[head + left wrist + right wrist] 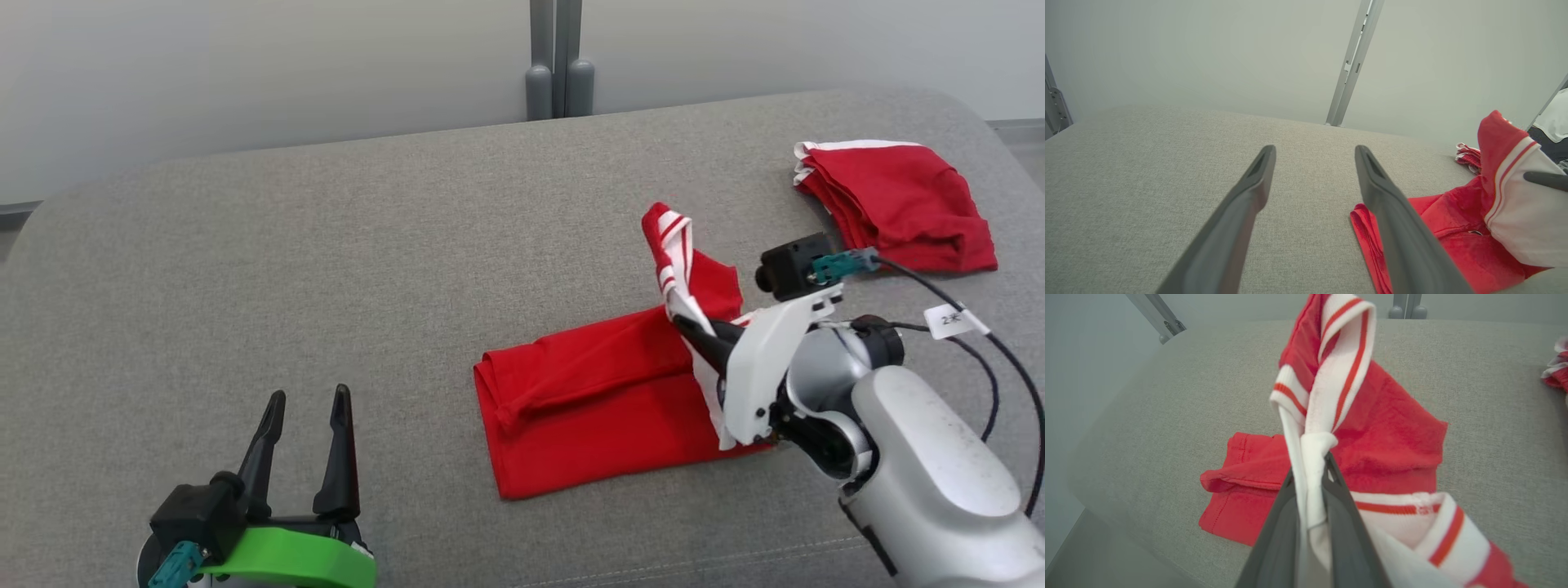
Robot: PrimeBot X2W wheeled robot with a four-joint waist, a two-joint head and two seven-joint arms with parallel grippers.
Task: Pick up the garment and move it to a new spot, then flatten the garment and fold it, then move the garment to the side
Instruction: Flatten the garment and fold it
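Head view first: the garment (pixel 588 392), red with a white striped band (pixel 673 253), lay right of centre on the grey table (pixel 326 269). Its long body was flat and its right end was drawn up into a peak. The right gripper (pixel 682 322) was clamped on that raised band. The left gripper (pixel 310 400) hovered near the front edge with its fingers apart and holding nothing, well apart from the cloth. A second folded red garment (pixel 898 204) sat at the far right corner.

From the left wrist, the left gripper (pixel 1314 153) pointed across bare table, with the garment (pixel 1453 228) beside its right finger.

From the right wrist, the right gripper (pixel 1323 465) pinched white band between closed fingers, and the red body (pixel 1392 437) trailed beneath.

The fold looked under way. To do it well, the held edge should probably travel low and straight toward the garment's far end, so the lower layer does not drag. The free gripper could pin that layer. Releasing only once the edges line up would likely avoid a skewed fold.
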